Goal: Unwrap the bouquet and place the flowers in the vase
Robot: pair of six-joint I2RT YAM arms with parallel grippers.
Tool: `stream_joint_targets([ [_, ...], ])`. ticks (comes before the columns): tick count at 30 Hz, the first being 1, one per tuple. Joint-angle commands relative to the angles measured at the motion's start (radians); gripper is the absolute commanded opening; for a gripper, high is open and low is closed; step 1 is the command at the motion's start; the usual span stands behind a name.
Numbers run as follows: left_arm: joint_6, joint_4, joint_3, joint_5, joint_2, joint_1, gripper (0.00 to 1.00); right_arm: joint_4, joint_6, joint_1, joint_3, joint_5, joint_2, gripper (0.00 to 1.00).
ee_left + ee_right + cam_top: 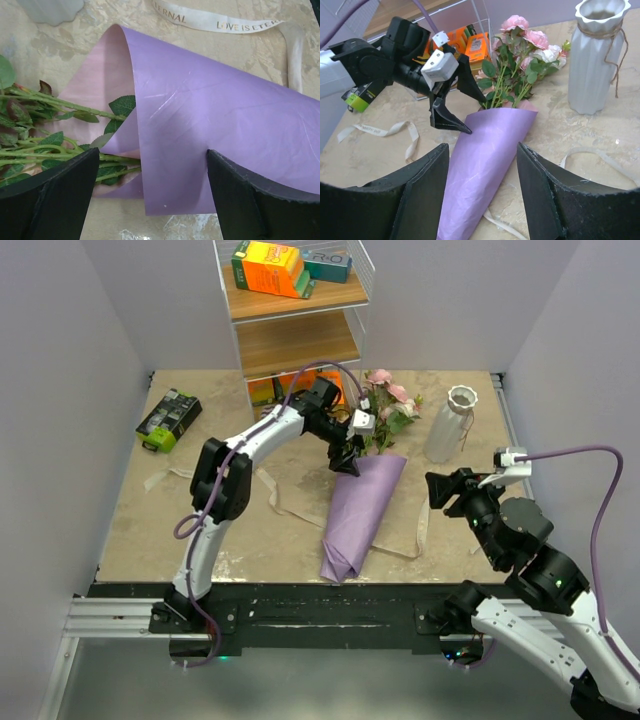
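**Bouquet.** The bouquet [360,515] lies on its side at the centre of the table [140,530]. The pointed end of the cone faces the near edge. The open mouth faces far and slightly right. The purple paper [225,115] is rolled around the stems, and the pink liner [92,92] shows inside the mouth.

**Flowers.** The flowers [520,47] sit in the cone. Green stems and leaves leave the mouth, and the pink and pale blooms lie beyond it, toward the far edge.

**Vase.** The vase [448,425] stands upright at the far right of the table, just right of the blooms and apart from them. Twine circles its neck.

**Ribbon.** The cream ribbon [220,22], printed with lettering, lies loose on the table to the left and right of the cone.

**Left gripper.** The left gripper [346,462] is at the left side of the cone's mouth. Its jaws stand wide apart and hold nothing. In the left wrist view the fingers [50,200] straddle the paper's rolled edge and the stems. Whether a fingertip touches the paper cannot be told.

**Right gripper.** The right gripper [481,160] hangs above the table, right of the cone and nearer than the vase, pointing at the cone. Its jaws are apart with nothing gripped.

**Other items.** A shelf unit [295,320] stands at the far edge with an orange box [268,267] on top. A green-and-black packet [168,420] lies at the far left.
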Motion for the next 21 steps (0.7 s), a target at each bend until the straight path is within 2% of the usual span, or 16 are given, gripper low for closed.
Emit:
stream_joint_targets([
  [1, 0.086, -0.12, 0.108, 0.026, 0.054, 0.004, 0.9, 0.027, -0.007, 0.001, 0.024, -0.017, -0.017, 0.59],
  [10, 0.11, -0.172, 0.128, 0.026, 0.045, 0.009, 0.65, 0.038, -0.007, -0.001, 0.03, -0.03, 0.0, 0.58],
  [13, 0.103, -0.172, 0.139, 0.026, 0.036, 0.008, 0.51, 0.044, -0.005, -0.001, 0.033, -0.033, 0.003, 0.58],
  [14, 0.092, -0.169, 0.141, 0.028, 0.033, 0.009, 0.42, 0.046, -0.005, 0.001, 0.035, -0.034, 0.004, 0.57],
  [16, 0.089, -0.171, 0.144, 0.031, 0.025, 0.011, 0.34, 0.044, -0.004, -0.001, 0.038, -0.036, 0.007, 0.57],
  [17, 0.084, -0.171, 0.144, 0.035, 0.022, 0.009, 0.25, 0.044, -0.001, -0.001, 0.039, -0.036, 0.007, 0.57],
  [20, 0.077, -0.169, 0.145, 0.046, 0.016, 0.008, 0.15, 0.036, -0.001, -0.001, 0.048, -0.034, 0.009, 0.57],
  [21, 0.075, -0.169, 0.144, 0.049, 0.014, 0.009, 0.15, 0.033, 0.002, -0.001, 0.051, -0.033, 0.007, 0.57],
])
